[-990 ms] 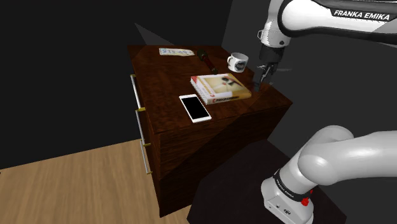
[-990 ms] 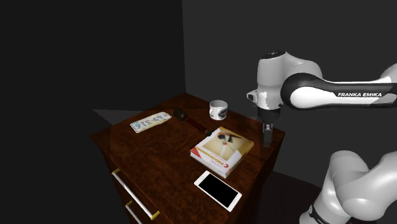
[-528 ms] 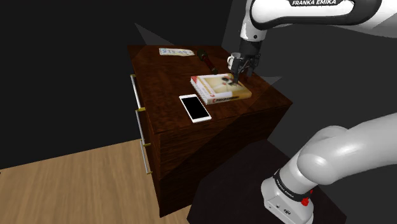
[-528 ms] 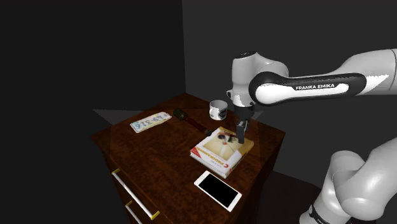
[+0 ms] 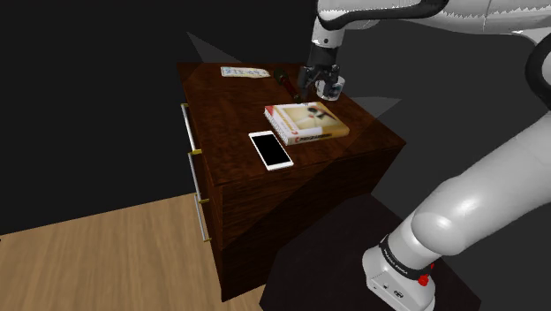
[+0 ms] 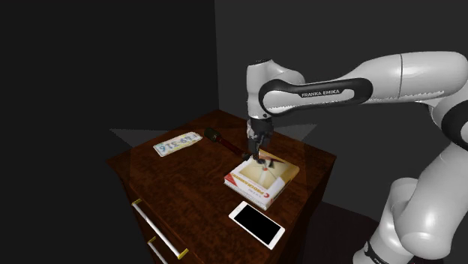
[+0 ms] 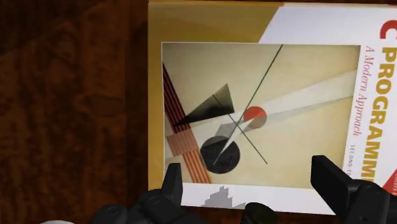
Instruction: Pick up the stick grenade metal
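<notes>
- Cabinet point(image 5: 265, 190) of dark wood, brass handles on its drawer front, carries everything before you.
- Your white arm point(image 6: 330, 90) reaches over its top.
- Book point(image 5: 306, 122), cover up, lies directly beneath your gripper point(image 7: 251, 184), whose fingers stand wide apart and clasp nothing.
- White-rimmed phone point(image 5: 270, 148) rests just beside the book, toward the drawer side.
- Stick grenade point(image 6: 217, 137), dark, lies flat beyond the book near the cabinet's far edge, apart from your gripper.

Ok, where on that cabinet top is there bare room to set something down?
Bare wood spans the cabinet top on the shoulder view's left, between the license plate and smartphone. Crowded: the stick grenade, book and gripper bunch together opposite.
</notes>
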You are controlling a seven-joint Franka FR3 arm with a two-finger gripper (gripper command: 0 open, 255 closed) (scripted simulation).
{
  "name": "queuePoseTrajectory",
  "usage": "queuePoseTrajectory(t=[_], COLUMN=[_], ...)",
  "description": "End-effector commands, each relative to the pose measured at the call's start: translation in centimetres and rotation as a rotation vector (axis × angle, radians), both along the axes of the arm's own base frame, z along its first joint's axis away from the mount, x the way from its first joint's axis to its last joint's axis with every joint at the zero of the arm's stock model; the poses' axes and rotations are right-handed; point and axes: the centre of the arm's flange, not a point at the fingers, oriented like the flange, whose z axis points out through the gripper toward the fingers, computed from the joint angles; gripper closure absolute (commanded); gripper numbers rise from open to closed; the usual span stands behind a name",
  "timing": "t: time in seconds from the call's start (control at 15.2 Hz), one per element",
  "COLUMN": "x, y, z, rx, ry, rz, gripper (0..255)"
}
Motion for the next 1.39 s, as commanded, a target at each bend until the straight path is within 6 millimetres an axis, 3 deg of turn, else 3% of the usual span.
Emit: queuePoseTrajectory(t=[0.0, 0.79, 1.32], x=[3.0, 17.3, 17.7], y=[-0.5, -6.2, -6.4], z=[-0.1, -0.9, -4.9], rx=[0.006, 0.04, 0.041], ry=[-0.007, -0.047, -0.049], rz=[-0.041, -0.282, -0.29], gripper=[0, 0, 0])
